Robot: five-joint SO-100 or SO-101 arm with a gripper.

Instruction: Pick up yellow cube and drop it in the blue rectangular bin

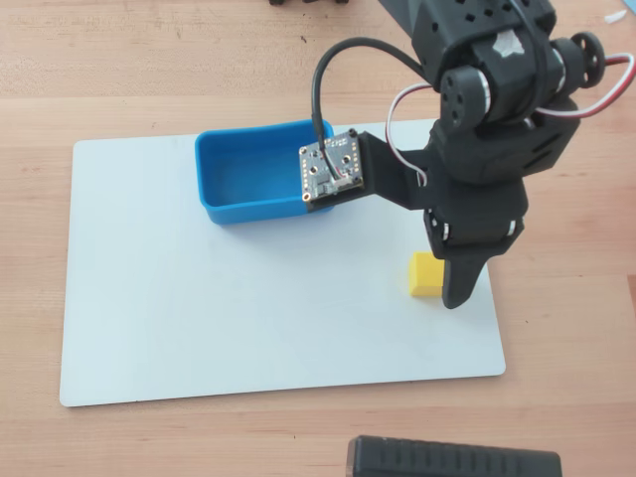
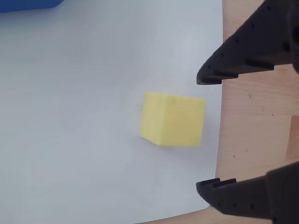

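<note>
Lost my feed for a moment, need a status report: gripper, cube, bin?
Gripper open, empty, hovering beside yellow cube. Cube on white mat, not between the fingers. Blue bin empty, path clear.

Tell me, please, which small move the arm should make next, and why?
Probably advance the open black two-finger gripper a little toward the small matte yellow cube, then close. In the wrist view the cube lies on the white sheet ahead of the fingertips, not yet between them, and nothing touches it.
</note>
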